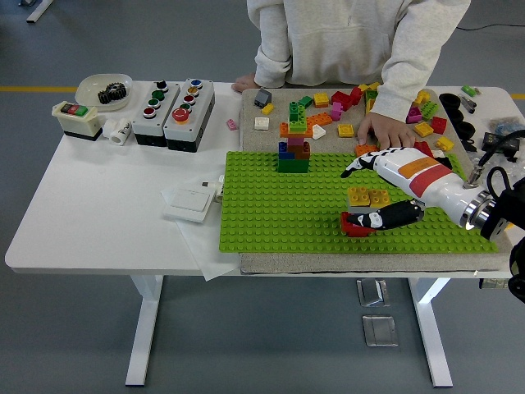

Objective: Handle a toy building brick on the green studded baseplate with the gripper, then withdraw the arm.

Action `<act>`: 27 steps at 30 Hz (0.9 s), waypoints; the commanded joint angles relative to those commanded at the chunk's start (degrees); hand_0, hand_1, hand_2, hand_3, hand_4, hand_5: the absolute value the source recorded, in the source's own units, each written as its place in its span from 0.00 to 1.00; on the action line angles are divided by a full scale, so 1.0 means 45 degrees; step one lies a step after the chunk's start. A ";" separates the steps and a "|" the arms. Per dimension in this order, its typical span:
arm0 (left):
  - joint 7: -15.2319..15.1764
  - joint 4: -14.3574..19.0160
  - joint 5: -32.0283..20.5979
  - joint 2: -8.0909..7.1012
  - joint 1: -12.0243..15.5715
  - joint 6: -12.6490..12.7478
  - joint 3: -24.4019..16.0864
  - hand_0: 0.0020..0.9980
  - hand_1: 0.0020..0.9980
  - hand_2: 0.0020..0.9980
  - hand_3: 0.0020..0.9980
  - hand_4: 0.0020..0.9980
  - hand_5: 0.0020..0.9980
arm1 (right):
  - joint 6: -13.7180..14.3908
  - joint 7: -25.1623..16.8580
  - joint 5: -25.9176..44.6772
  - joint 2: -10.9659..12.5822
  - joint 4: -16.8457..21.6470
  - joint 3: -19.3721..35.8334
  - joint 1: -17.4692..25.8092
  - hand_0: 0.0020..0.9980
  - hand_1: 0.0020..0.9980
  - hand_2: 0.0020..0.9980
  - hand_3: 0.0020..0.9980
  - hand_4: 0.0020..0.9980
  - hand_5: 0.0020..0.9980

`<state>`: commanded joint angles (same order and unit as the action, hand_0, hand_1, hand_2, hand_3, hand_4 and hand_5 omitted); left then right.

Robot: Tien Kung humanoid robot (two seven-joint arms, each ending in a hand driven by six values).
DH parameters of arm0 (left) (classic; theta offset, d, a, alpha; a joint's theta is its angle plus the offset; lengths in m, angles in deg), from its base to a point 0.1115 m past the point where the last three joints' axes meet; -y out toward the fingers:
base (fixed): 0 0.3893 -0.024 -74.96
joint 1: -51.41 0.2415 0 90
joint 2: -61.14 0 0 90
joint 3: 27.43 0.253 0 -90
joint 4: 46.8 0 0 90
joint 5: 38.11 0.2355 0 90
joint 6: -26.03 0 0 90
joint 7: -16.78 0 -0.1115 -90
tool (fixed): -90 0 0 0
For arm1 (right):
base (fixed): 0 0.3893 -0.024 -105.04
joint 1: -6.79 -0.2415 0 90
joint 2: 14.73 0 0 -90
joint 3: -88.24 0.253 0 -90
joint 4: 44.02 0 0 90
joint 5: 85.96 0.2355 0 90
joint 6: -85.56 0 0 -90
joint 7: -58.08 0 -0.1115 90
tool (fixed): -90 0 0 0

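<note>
Brick stack (363,209): a small pile on the right half of the green baseplate (271,205); a yellow studded brick on top, a thin grey-and-pink layer under it, a red brick at the base.
Position relative to hand: the stack sits directly at the right hand (384,190), between the raised index finger behind it and the thumb in front of it.
Right hand: white shell with orange stripes, black fingers; the thumb (385,217) lies across the front of the red base brick, touching or just beside it, while the index finger points left over the plate, clear of the stack. Fingers are spread, wide; whether the brick is actually gripped cannot be told.
Second build: a taller tower (294,141) of green, orange, pink, blue and brown bricks at the plate's far edge, well apart from the hand.
Loose bricks (340,107): mixed colours scattered on the mat behind the plate.
Person: stands at the far side; one hand (385,131) rests on the loose bricks, just behind the robot hand.
Left of plate: two button boxes (174,113).
</note>
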<state>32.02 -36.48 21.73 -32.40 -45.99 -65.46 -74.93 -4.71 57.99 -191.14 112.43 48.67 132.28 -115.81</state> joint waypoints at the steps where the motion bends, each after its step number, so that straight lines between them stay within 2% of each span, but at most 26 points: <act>1: -0.0001 0.0000 0.0025 0.0000 0.0005 0.0000 -0.0018 0.81 0.71 0.63 0.56 0.59 0.61 | -0.0052 -0.0077 0.0031 0.0027 0.0137 -0.0034 -0.0023 0.75 0.72 0.75 0.65 0.81 0.50; 7: -0.0003 0.0000 0.0039 -0.0002 -0.0006 -0.0006 -0.0007 0.81 0.71 0.63 0.56 0.59 0.61 | -0.0151 -0.0214 -0.0076 0.0042 0.0454 -0.0254 -0.0144 0.75 0.72 0.75 0.64 0.81 0.49; 14: -0.0016 0.0000 -0.0033 -0.0017 -0.0059 -0.0003 0.0035 0.81 0.71 0.63 0.56 0.59 0.61 | -0.0295 -0.0249 -0.0455 0.0000 0.0229 -0.0505 -0.0299 0.74 0.70 0.74 0.64 0.82 0.48; 16: -0.0019 0.0000 -0.0036 -0.0019 -0.0077 0.0003 0.0018 0.80 0.71 0.63 0.56 0.59 0.61 | -0.0273 -0.0240 -0.0683 -0.0018 0.0130 -0.0493 -0.0322 0.72 0.67 0.72 0.64 0.83 0.50; 21: -0.0013 0.0000 -0.0017 -0.0014 -0.0088 0.0016 -0.0026 0.80 0.71 0.63 0.56 0.59 0.61 | -0.0154 -0.0264 -0.0822 -0.0051 0.0041 -0.0486 -0.0356 0.72 0.67 0.72 0.64 0.83 0.50; 27: -0.0012 0.0000 -0.0030 -0.0023 -0.0112 0.0016 -0.0029 0.79 0.71 0.63 0.56 0.59 0.61 | -0.0099 -0.0237 -0.0951 -0.0063 -0.0057 -0.0479 -0.0346 0.70 0.65 0.71 0.63 0.79 0.49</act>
<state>31.96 -36.48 21.60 -32.51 -46.49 -65.39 -75.06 -5.16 56.93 -195.42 112.14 48.42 130.13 -117.36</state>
